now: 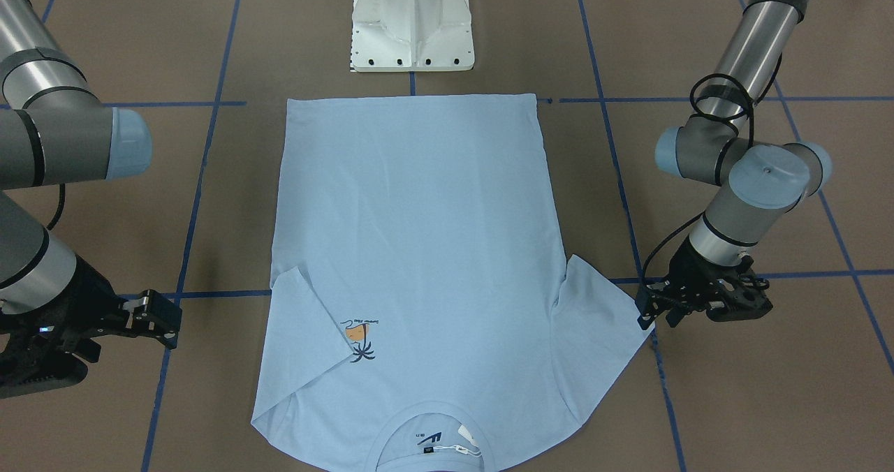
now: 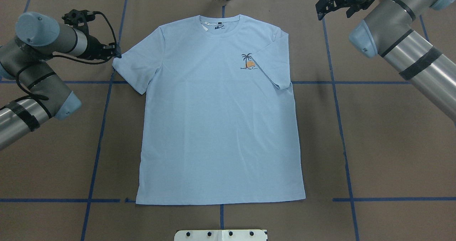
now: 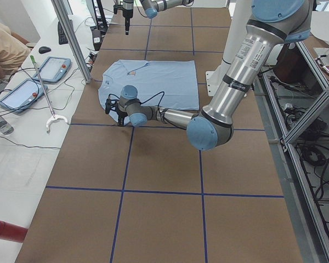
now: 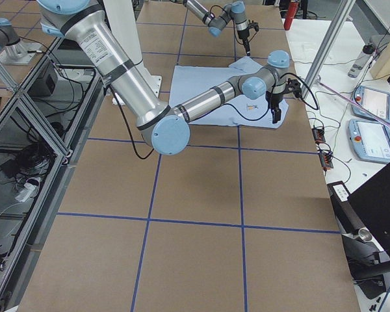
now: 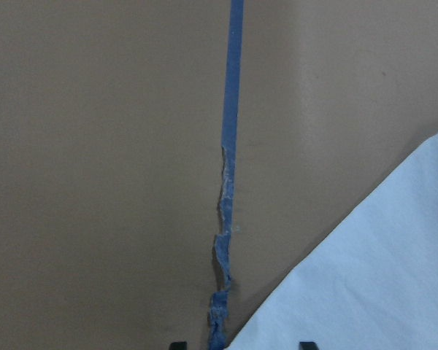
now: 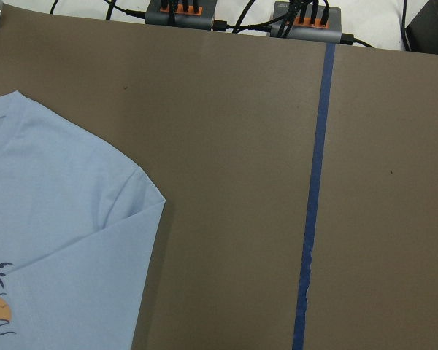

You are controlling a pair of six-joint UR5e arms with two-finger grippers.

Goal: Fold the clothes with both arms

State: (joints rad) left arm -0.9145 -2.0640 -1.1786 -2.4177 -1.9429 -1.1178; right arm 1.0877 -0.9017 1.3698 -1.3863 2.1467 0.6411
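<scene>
The T-shirt (image 2: 221, 127) lies flat on the table (image 2: 392, 144); the left gripper (image 2: 117, 52), jaws apart, straddles its sleeve corner (image 2: 123, 61) — it should close low, catching both fabric layers. The right gripper (image 2: 325, 6) hovers clear — wide open

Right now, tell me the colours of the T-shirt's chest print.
The chest print is orange and dark; clearest in the overhead exterior view.
</scene>
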